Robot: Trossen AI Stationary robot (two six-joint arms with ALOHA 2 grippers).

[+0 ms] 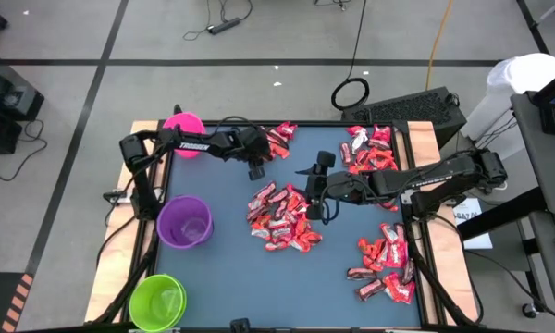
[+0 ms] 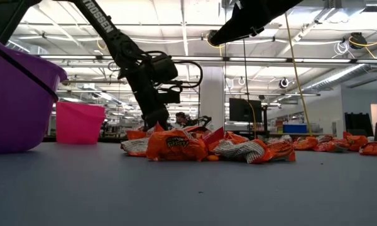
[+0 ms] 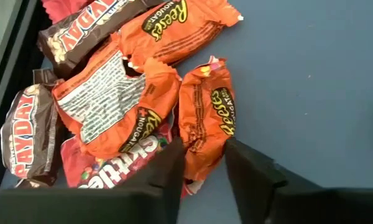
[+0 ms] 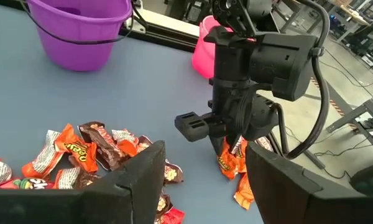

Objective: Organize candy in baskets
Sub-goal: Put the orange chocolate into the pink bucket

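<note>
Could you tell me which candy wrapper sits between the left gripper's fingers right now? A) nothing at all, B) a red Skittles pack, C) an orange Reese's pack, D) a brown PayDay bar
C: in the left wrist view, the left gripper straddles the end of an orange Reese's pack, while the PayDay bar and Skittles pack lie off to the side.

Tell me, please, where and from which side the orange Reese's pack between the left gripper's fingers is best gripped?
Probably across its narrow width near the lower end, from straight above. The orange Reese's pack lies flat on the table, long axis running away from the left gripper, whose fingers straddle its end; its blue-table side is free.
</note>
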